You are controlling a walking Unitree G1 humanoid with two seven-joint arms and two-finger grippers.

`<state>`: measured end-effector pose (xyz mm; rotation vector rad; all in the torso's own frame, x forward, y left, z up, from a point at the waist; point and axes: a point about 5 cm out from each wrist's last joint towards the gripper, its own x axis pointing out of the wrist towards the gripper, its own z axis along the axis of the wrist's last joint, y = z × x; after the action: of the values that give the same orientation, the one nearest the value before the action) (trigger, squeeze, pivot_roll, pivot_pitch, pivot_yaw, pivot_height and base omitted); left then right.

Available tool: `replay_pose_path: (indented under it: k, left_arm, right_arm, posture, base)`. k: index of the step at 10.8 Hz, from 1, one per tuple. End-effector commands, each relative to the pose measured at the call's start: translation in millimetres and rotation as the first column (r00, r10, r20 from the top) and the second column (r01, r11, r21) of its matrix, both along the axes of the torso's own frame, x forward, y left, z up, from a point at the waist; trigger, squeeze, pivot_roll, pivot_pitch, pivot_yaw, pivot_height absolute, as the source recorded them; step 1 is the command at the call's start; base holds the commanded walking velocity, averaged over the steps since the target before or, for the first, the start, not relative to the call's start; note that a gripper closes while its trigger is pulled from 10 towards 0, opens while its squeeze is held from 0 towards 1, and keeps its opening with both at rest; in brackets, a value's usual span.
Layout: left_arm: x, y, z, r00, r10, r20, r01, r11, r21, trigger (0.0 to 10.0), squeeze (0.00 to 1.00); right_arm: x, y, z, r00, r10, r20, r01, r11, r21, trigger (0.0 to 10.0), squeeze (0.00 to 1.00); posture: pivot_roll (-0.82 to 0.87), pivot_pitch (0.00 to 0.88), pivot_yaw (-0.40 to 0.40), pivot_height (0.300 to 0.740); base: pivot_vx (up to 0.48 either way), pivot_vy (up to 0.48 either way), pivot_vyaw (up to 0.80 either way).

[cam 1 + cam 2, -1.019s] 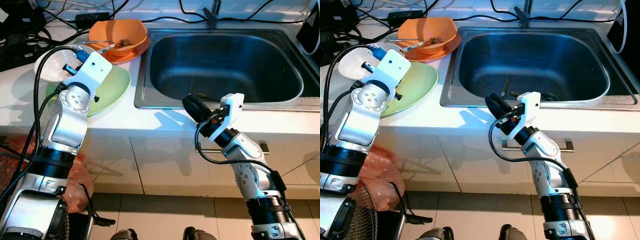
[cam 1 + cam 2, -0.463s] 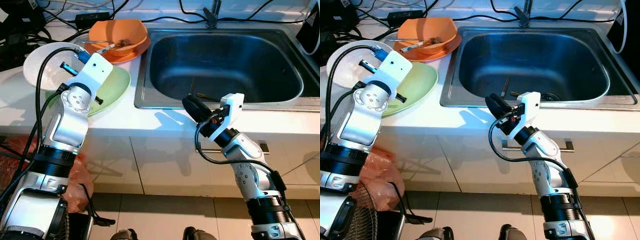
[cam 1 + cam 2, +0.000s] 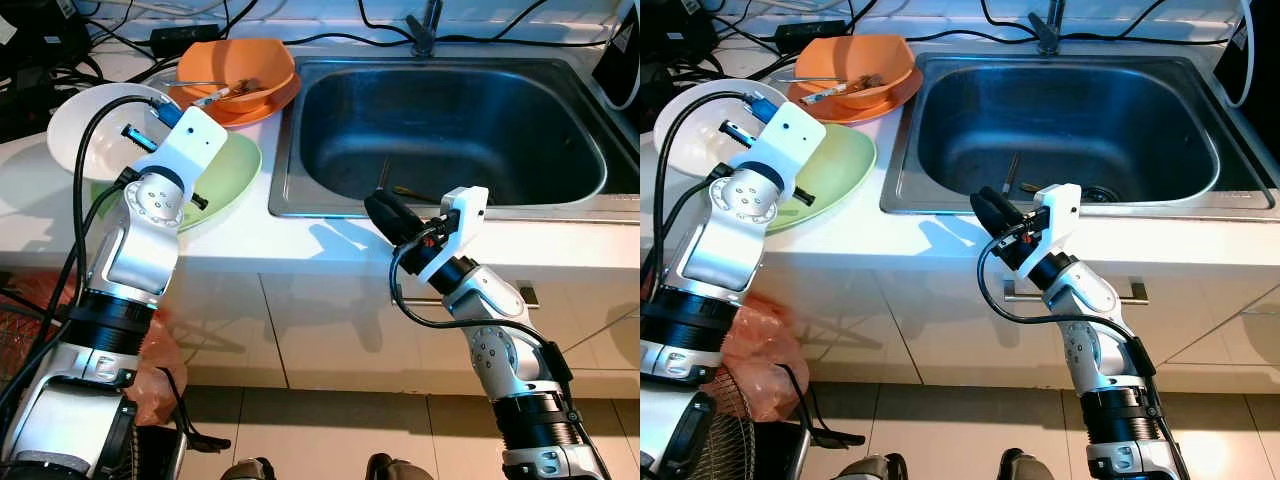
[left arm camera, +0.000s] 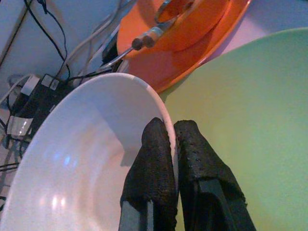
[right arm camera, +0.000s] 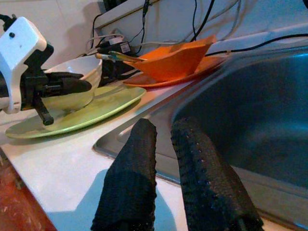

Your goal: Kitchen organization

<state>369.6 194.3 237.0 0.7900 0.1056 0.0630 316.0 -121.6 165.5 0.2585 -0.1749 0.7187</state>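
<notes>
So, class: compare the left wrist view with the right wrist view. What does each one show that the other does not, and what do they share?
Left wrist view alone: the left gripper seen close up, its fingers pinching the white bowl's rim. Right wrist view alone: the steel sink, with the right gripper at its near edge, holding nothing. Both share the white bowl, green plate, orange bowl and orange plate.

Crowded left tabletop, open sink basin

The tabletop [image 3: 330,245] strip near the sink [image 3: 450,120] is bare apart from the right pincer [image 3: 383,212] hovering over it. Left of the sink, the green plate [image 3: 225,180], the white bowl [image 3: 95,130] clamped in the left pincer [image 4: 172,139] and the orange bowl [image 3: 235,68] crowd together, with cables [image 3: 60,60] behind. The basin holds only utensils [image 3: 400,185] near its front wall.
</notes>
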Motion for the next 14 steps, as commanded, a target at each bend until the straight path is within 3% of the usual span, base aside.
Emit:
replay_pose_path:
  k: [1,4,5,8,11,13,14]
  left_arm:
    - [-1.6,1.1,-8,1.0,0.001,-0.023,-0.001,1.0,0.002,0.0,0.0]
    - [-3.4,0.9,-9,1.0,-0.004,-0.026,0.004,1.0,0.008,0.0,0.0]
    - [-3.2,2.0,-8,1.0,0.005,-0.015,-0.005,1.0,0.014,10.0,0.0]
    - [-4.7,8.4,2,0.998,0.043,0.042,-0.045,0.998,0.04,10.0,0.0]
    - [-7.4,15.9,25,0.983,0.1,0.156,-0.126,0.978,0.165,10.0,0.0]
    - [-11.1,16.8,44,0.955,0.119,0.271,-0.198,0.937,0.289,10.0,0.0]
    - [-11.8,16.1,49,0.947,0.115,0.3,-0.208,0.931,0.3,10.0,0.0]
  right_arm:
    - [-1.4,1.4,-13,0.998,0.002,-0.058,-0.003,1.0,-0.019,10.0,0.0]
    - [-2.2,2.3,-14,0.998,-0.003,-0.058,0.002,1.0,-0.013,10.0,0.0]
    - [-2.4,1.7,-14,0.998,-0.006,-0.059,0.005,1.0,-0.013,10.0,0.0]
    - [-2.1,1.2,-14,0.998,-0.01,-0.062,0.009,1.0,-0.011,10.0,0.0]
    - [-0.2,0.3,-14,0.998,-0.013,-0.06,0.012,1.0,-0.013,10.0,0.0]
    - [-0.1,0.0,-14,0.998,-0.014,-0.061,0.013,1.0,-0.012,10.0,0.0]
    - [0.0,0.2,-14,0.998,-0.014,-0.061,0.013,1.0,-0.012,10.0,0.0]
  posture:
    - [0.04,0.144,0.031,0.74]
    - [0.03,0.144,0.038,0.74]
    - [0.03,0.144,0.038,0.74]
    - [0.04,0.151,0.033,0.74]
    - [0.04,0.15,0.03,0.74]
    - [0.04,0.15,0.029,0.74]
    - [0.04,0.15,0.029,0.74]
  base:
    - [0.0,0.0,0.0]
    - [0.0,0.0,0.0]
    - [0.0,0.0,0.0]
    - [0.0,0.0,0.0]
    - [0.0,0.0,0.0]
    - [0.0,0.0,0.0]
    - [0.0,0.0,0.0]
